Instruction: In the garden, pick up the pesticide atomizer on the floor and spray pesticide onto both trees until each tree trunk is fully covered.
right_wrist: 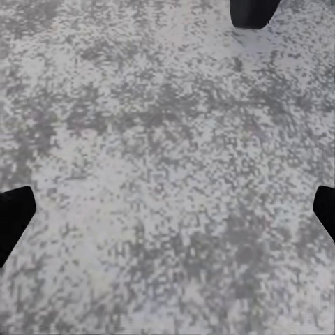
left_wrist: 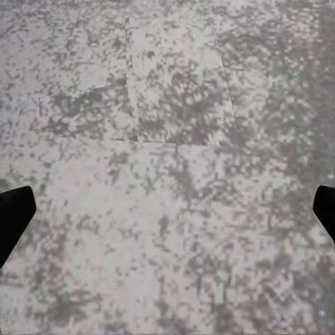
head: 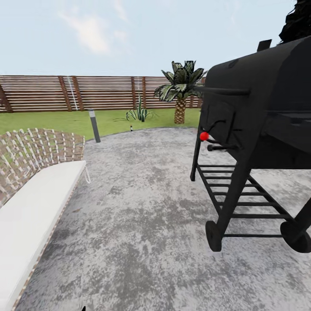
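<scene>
The robot is rolling over grey paving [head: 142,207] between a bench [head: 34,203] and a grill [head: 259,129], both grippers [left_wrist: 167,216] [right_wrist: 167,216] spread and carrying nothing, the spray bottle's whereabouts unknowable, everything remaining undone.

I read the paving [head: 142,216] as mottled grey-white stone and the grill [head: 259,121] as matte black with 1 red knob [head: 204,136]. Bench [head: 39,151]: brown-and-white woven back, white cushion [head: 30,211]. Fence [head: 103,93] brown slats, lawn [head: 52,121] green.
</scene>
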Available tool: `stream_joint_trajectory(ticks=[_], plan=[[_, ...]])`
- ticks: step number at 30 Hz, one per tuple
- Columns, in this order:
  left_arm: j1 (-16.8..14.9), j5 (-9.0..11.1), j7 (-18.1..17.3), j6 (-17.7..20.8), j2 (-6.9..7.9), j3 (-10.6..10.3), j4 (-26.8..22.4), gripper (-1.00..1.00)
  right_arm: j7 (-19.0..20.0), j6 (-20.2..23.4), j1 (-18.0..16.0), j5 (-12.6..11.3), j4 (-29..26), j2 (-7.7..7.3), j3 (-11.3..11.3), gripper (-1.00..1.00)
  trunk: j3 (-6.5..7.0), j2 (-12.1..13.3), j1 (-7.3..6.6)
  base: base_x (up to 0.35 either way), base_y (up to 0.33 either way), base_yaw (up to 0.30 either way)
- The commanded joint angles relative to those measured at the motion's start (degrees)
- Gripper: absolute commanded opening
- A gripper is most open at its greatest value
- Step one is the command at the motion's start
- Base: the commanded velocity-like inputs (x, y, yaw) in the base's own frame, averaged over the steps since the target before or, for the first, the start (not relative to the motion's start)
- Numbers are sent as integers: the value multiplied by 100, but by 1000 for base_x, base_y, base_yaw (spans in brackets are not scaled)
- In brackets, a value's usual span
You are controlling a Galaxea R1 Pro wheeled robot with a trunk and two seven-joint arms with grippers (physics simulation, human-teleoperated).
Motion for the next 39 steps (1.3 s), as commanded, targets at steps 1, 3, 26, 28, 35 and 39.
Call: stream_joint_trajectory(ticks=[1, 3, 26, 28, 35, 39], plan=[[-5, 25, 8, -20, 0, -10, 8, 100, -2, -16, -1, 6, 2, -1, 1, 100, -5, -2, 3, 339, 2, 202], [-5, 25, 8, -20, 1, -10, 9, 100, -2, -16, -1, 6, 2, -1, 1, 100, -5, -2, 3, 339, 1, 68], [-5, 25, 8, -20, 1, -10, 14, 100, 3, -16, -1, 6, 11, -1, 9, 100, -5, -2, 3, 339, 7, 110], [-5, 25, 8, -20, 1, -10, 15, 100, 4, -16, -1, 6, 11, -1, 9, 100, -5, -2, 3, 339, 72, 30], [-5, 25, 8, -20, 1, -10, 15, 100, 3, -16, -1, 6, 11, -1, 10, 100, -5, -2, 3, 339, 80, 5], [-5, 25, 8, -20, 1, -10, 15, 100, 3, -16, -1, 6, 11, -1, 10, 100, -5, -2, 3, 339, 82, 0]])
